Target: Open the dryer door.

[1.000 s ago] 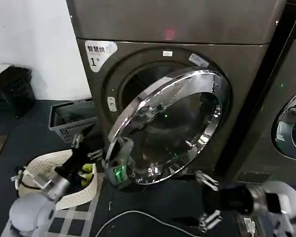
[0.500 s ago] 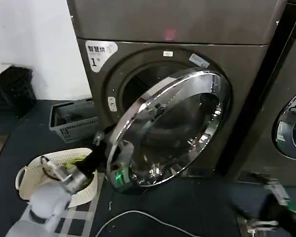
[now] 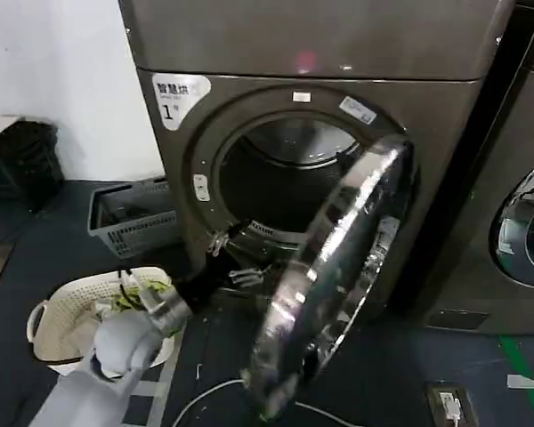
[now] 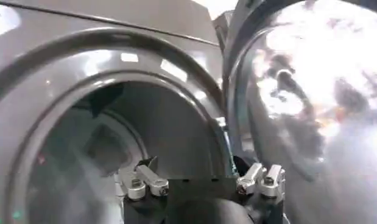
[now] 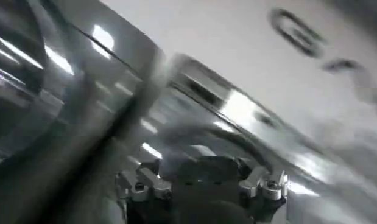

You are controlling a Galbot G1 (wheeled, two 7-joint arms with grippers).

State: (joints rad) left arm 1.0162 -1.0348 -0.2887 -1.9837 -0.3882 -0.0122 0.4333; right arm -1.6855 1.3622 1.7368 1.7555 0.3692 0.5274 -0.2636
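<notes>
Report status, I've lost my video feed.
Left end effector open, at the drum opening's lower edge. Dryer door swung well open. Right end effector open. Nothing blocking.

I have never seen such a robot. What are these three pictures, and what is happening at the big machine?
A two-armed robot faces a dryer. The wide picture comes from its head camera; the other two come from cameras on its wrists. The dryer door, with its chrome rim, stands swung well out, so the drum opening shows. The left tool reaches in at the lower edge of the opening, fingers apart and holding nothing. The right wrist picture shows the right tool, also open and empty. On the floor beside the dryer sit a white basket and a grey basket.
</notes>
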